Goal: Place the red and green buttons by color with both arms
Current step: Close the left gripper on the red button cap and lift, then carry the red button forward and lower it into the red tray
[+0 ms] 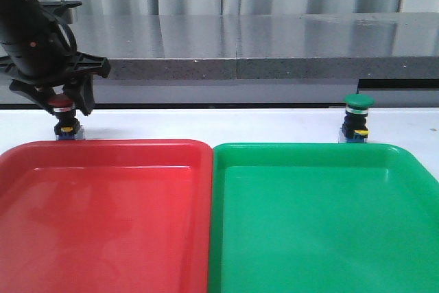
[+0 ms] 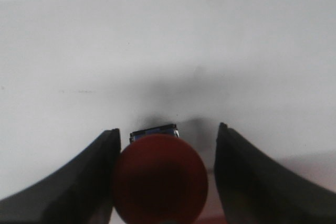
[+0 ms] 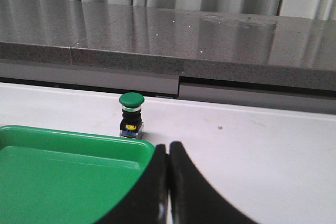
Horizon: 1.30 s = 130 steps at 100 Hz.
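Observation:
The red button [image 1: 66, 125] stands on the white table just behind the red tray's far left corner. My left gripper [image 1: 64, 105] is lowered over it, jaws open either side of the dark-red cap [image 2: 160, 179]. One finger [image 2: 94, 182] sits against the cap and the other [image 2: 247, 177] stands apart with a gap. The green button [image 1: 357, 116] stands upright behind the green tray's far right edge and also shows in the right wrist view [image 3: 131, 114]. My right gripper [image 3: 168, 149] is shut and empty, near the green tray's corner, well short of the green button, and out of the front view.
The red tray [image 1: 110, 145] lies front left and the green tray [image 1: 302, 149] front right, side by side; the green tray's rim [image 3: 63, 132] also shows in the right wrist view. A grey stone ledge [image 1: 274, 66] runs along the back of the table.

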### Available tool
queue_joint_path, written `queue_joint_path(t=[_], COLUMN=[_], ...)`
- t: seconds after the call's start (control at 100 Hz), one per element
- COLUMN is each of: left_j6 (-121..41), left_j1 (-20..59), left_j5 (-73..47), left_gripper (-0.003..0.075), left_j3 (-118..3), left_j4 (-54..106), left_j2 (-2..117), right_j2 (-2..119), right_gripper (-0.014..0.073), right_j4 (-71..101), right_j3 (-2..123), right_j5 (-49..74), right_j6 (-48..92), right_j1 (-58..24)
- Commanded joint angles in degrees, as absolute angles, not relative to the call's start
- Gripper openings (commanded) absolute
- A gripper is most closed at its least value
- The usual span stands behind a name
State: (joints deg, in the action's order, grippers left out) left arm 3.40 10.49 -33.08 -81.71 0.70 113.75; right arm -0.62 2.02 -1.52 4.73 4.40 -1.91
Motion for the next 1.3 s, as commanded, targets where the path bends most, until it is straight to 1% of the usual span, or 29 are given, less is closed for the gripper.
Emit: queue_joint_path(t=[0.0,0.04,0.13,0.37,0.66,0.8,0.93,1.12,1.29], left_j6=[3.54,3.75,4.0,4.0,4.0,4.0,4.11,4.96,8.26], left_j1=[10.91,10.91,10.91,11.0,11.22,12.37,15.21,19.08,20.44], left_j5=[-30.34,-30.05,-29.65,-30.8,-33.66,-35.5,-35.47,-33.27,-27.97], left_gripper=[0.029,0.0265,0.0247,0.0247,0.0247,0.0247,0.0246,0.0243,0.0243], left_j3=[-83.42,-83.42,-83.42,-83.42,-83.42,-83.31,-82.98,-78.75,-71.06], left_j4=[0.98,0.98,0.98,2.54,5.66,6.27,6.68,6.8,7.16], left_j2=[110.78,110.78,110.78,109.57,103.44,101.15,100.28,98.98,95.55], right_j2=[-1.53,-1.53,-1.53,-1.53,-1.53,-1.53,-1.53,-1.53,-1.53], right_gripper=[-0.0067,-0.0067,-0.0067,-0.0067,-0.0067,-0.0067,-0.0067,-0.0067,-0.0067], right_j4=[2.26,2.26,2.26,2.26,2.26,2.26,2.26,2.26,2.26], right_j3=[-0.74,-0.74,-0.74,-0.74,-0.74,-0.74,-0.74,-0.74,-0.74], right_j5=[0.31,0.31,0.31,0.31,0.31,0.31,0.31,0.31,0.31], right_j6=[4.26,4.26,4.26,4.26,4.26,4.26,4.26,4.26,4.26], right_j1=[-1.52,-1.52,-1.52,-1.52,-1.52,-1.52,-1.52,-1.52,-1.52])
